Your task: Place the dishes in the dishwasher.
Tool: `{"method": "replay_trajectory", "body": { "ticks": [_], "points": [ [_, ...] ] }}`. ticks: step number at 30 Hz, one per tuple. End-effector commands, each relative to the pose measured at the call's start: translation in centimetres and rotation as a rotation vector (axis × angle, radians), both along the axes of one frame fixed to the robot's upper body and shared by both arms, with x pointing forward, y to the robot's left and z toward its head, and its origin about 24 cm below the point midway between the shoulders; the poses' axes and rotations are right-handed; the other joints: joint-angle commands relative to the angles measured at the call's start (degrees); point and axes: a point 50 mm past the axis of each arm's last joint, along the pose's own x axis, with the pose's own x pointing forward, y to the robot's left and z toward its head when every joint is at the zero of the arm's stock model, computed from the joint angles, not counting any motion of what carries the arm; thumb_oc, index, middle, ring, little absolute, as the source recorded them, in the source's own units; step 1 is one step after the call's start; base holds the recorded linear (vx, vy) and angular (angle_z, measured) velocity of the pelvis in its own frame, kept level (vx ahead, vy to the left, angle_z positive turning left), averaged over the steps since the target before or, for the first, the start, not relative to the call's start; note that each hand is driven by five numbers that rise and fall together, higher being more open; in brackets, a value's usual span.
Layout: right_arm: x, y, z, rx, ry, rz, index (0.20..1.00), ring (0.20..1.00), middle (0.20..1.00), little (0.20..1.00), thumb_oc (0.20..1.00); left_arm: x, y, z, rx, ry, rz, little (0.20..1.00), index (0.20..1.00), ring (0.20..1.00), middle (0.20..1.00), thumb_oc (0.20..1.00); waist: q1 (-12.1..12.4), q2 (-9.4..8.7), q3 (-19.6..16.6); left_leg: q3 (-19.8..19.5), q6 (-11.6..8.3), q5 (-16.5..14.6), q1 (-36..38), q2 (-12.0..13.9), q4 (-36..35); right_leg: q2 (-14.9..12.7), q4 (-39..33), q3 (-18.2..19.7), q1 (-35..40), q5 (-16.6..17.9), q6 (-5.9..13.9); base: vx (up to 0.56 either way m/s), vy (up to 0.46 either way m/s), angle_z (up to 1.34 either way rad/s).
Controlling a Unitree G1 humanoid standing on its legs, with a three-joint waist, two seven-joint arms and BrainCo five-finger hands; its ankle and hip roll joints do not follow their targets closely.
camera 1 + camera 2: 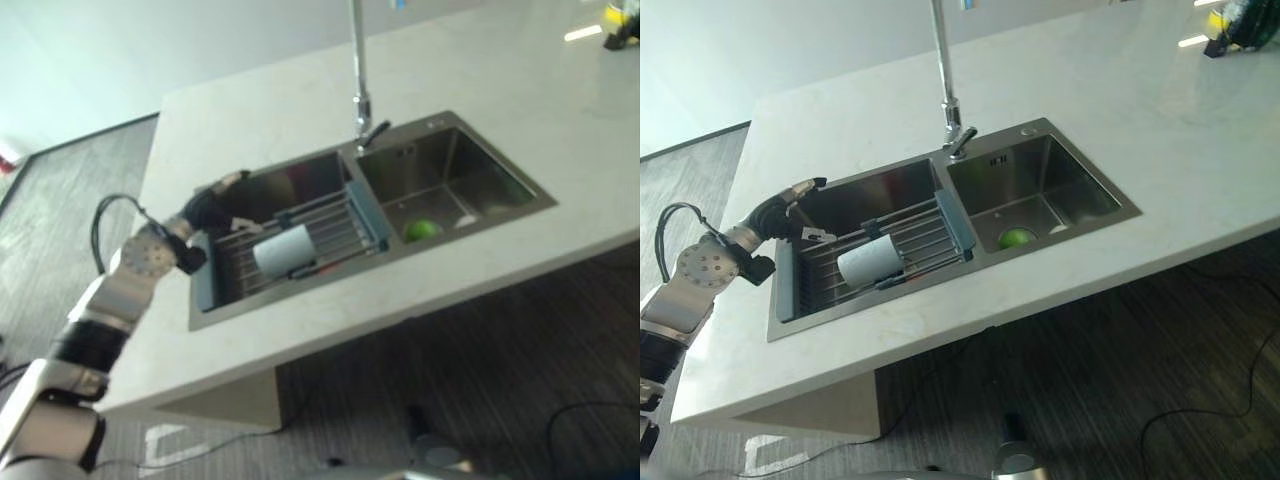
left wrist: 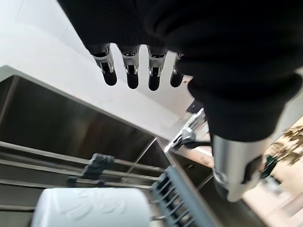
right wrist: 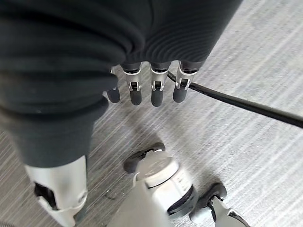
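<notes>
A: Where is the cup [image 1: 869, 262] seen?
B: It is laid on its side on the rack [image 1: 930, 238], which is set across the left basin of the sink [image 1: 1120, 208]. The left hand's thumb [image 1: 817, 236] is seen near the rack.

A: And the left hand [image 1: 783, 207]?
B: It is held above the basin's left rim, just beside the rack, apart from the cup. Its fingers [image 2: 130, 71] are kept straight and relaxed, and nothing is held.

A: The right hand [image 3: 71, 85]?
B: It is hung low over the striped floor [image 3: 246, 156], fingers loose, nothing gripped.

A: What else is noted?
B: A green object [image 1: 1016, 238] is lying in the right basin by the drain. The tap [image 1: 951, 105] is stood behind the divider. The sink is set into the pale desk [image 1: 1140, 110].
</notes>
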Motion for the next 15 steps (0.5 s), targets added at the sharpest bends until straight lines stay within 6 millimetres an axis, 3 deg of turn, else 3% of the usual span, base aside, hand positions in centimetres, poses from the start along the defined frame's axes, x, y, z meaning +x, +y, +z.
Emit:
{"method": "replay_trajectory", "body": {
  "ticks": [1,9,15],
  "points": [
    [1.5,-0.1,0.2,0.001,-0.050,0.011,1.000,1.000,1.000,1.000,1.000,1.2,0.6,4.4,0.037,-0.154,0.027,1.000,1.000,1.000,1.000,1.000,-0.6,-2.68,0.6,-2.1,1.01,-3.7,-1.8,-0.7,2.6,-5.9,1.2,-0.1,3.6,-5.1,7.01,0.01,0.036,-0.25],
    [3.7,-0.7,0.9,-0.016,-0.143,0.023,1.000,1.000,1.000,1.000,1.000,1.5,0.2,3.4,0.038,-0.117,0.013,1.000,1.000,1.000,1.000,1.000,-2.3,-1.28,3.4,-2.2,1.49,-4.3,-4.2,-2.6,3.8,-7.2,1.8,1.8,0.7,-4.3,7.51,0.00,0.031,-0.08],
    [3.5,-1.7,1.3,-0.046,-0.142,-0.004,1.000,1.000,1.000,1.000,1.000,1.4,0.1,1.7,0.026,-0.057,0.012,1.000,1.000,1.000,1.000,1.000,-3.1,-0.58,4.6,-2.1,1.52,-4.6,-5.0,-3.1,4.6,-7.5,2.2,2.3,-0.1,-4.4,7.62,0.01,0.037,-0.09]
  ]
}}
